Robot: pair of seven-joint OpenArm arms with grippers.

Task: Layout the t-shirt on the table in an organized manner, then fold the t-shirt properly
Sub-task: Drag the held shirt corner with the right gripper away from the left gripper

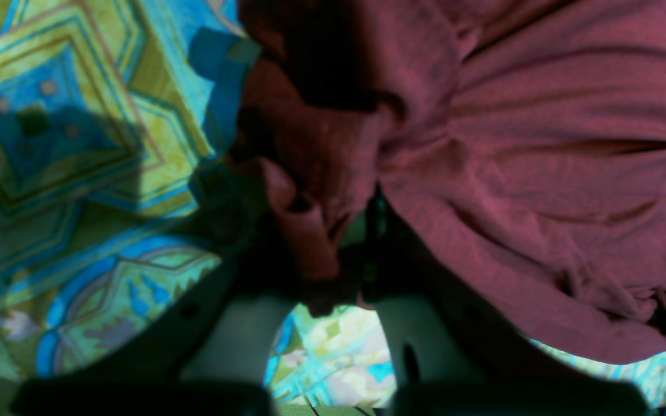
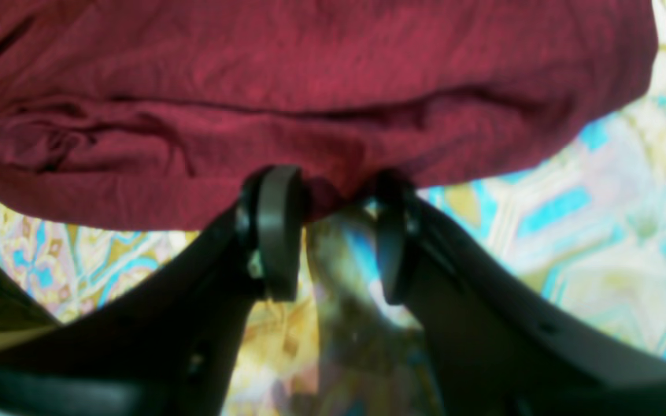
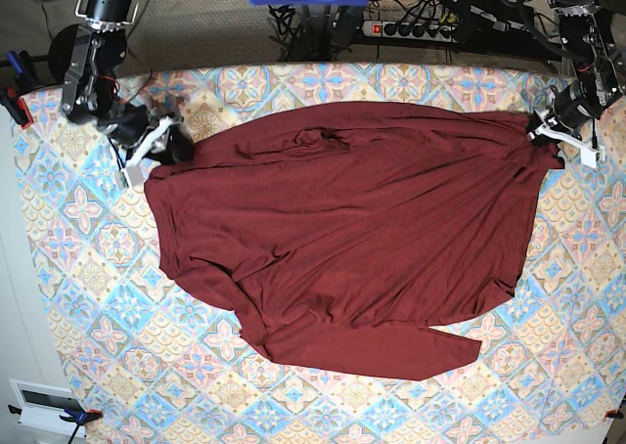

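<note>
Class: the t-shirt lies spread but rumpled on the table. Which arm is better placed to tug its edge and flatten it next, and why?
Probably the left. Its pincer is shut on the t-shirt edge, so it can pull at once. The right pincer stands open at the opposite edge, fabric just between its pads, and must close first.

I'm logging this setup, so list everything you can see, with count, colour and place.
t-shirt: one, dark maroon, spread wrinkled across the middle of the table, a sleeve trailing toward the near edge.
table: one, covered in pastel blue, pink and cream tile-pattern cloth, filling the base view.
power strip: one, dark, on the floor behind the table.
left claw: one, dark, at the shirt's corner on the base view's right, shut on a bunch of fabric.
right claw: one, black, at the shirt's edge on the base view's left, jaws apart, a little fabric between the tips.
</note>
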